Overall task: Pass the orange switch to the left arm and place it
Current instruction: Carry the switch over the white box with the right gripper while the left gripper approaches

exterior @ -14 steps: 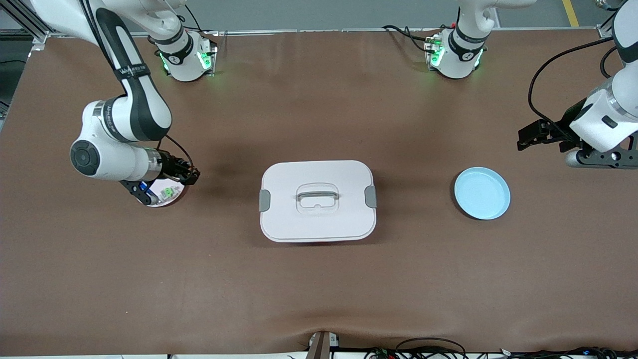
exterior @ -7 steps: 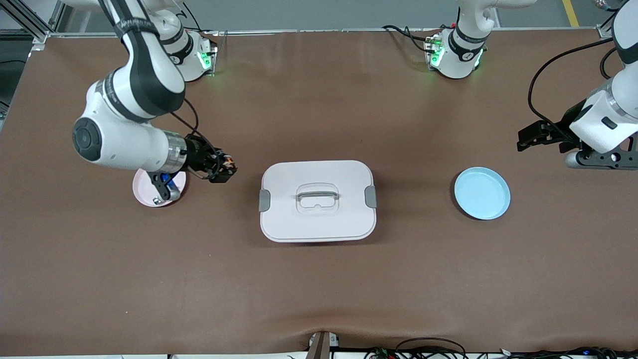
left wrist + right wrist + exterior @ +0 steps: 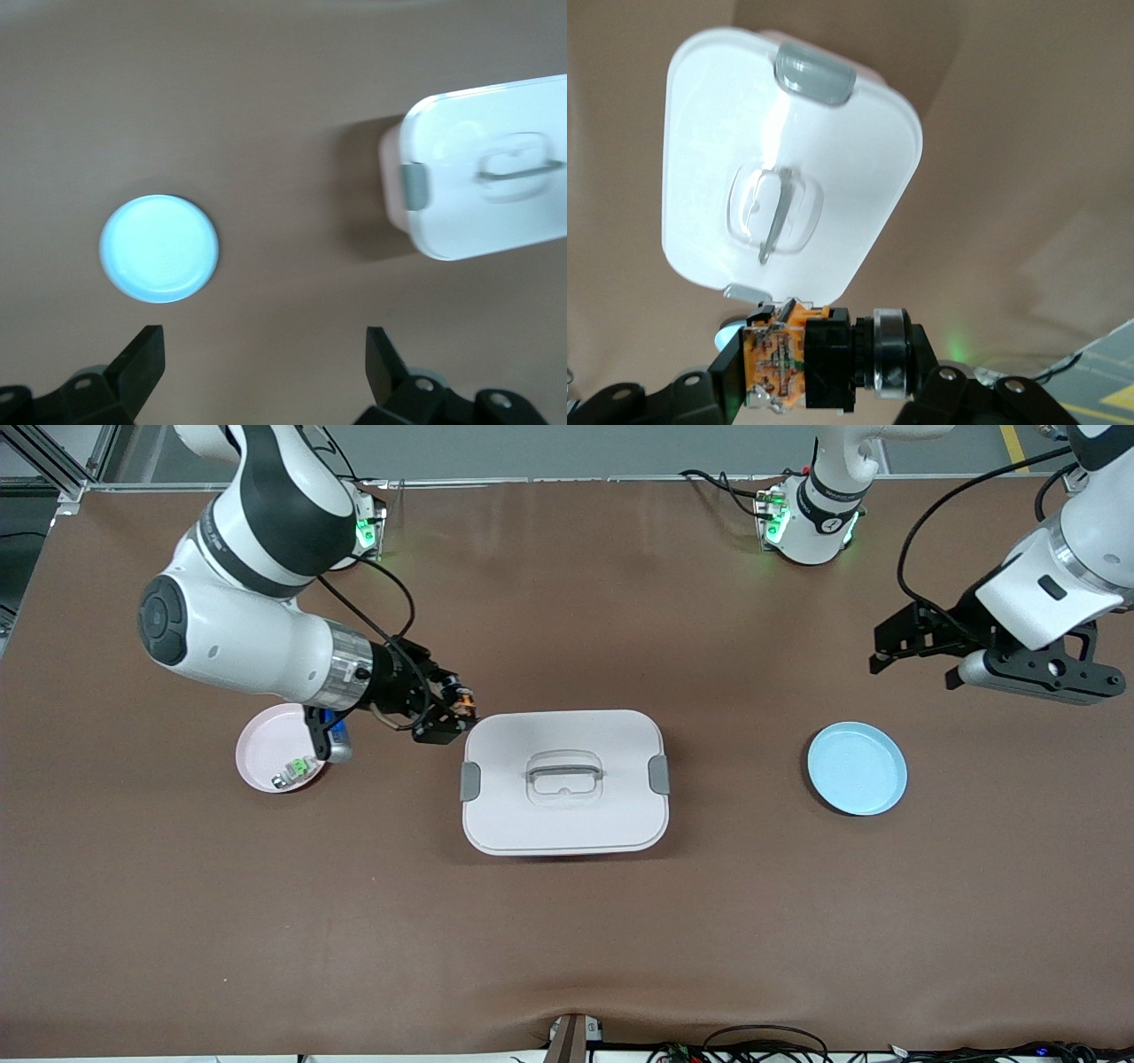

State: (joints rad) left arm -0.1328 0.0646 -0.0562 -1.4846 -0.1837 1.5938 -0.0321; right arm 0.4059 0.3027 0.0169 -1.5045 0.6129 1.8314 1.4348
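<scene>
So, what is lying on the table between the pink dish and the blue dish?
The front view shows the white box between the pink dish and the blue dish; otherwise bare brown table.

High front camera, two downward wrist cameras

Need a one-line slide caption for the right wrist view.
Right hand shut on the orange switch, held in the air above the white box on the brown table.
</scene>
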